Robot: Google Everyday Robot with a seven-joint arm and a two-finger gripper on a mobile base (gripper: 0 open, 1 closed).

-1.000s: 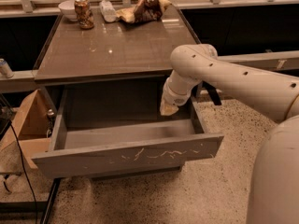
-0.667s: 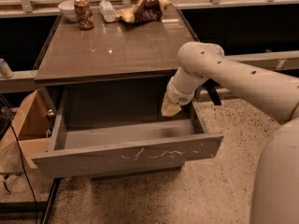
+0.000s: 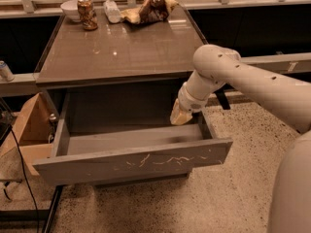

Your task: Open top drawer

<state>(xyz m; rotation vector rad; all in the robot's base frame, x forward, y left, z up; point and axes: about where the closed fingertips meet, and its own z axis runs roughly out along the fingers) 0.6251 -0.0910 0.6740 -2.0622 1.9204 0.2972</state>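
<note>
The top drawer (image 3: 131, 161) juts well out beneath the worktop (image 3: 121, 47), toward 6 o'clock, so little seems left to do: lift the hand (image 3: 181, 116) straight up, clear of the right wall. The hand hangs at the drawer's 2 o'clock corner; whether open or closed, I cannot tell. The front is grey and handleless, with white scratches across its middle.

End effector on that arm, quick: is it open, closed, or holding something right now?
End effector: just above the right rear of the pulled-out top drawer; cannot be told whether it is open or closed, but it is not holding anything.
</note>
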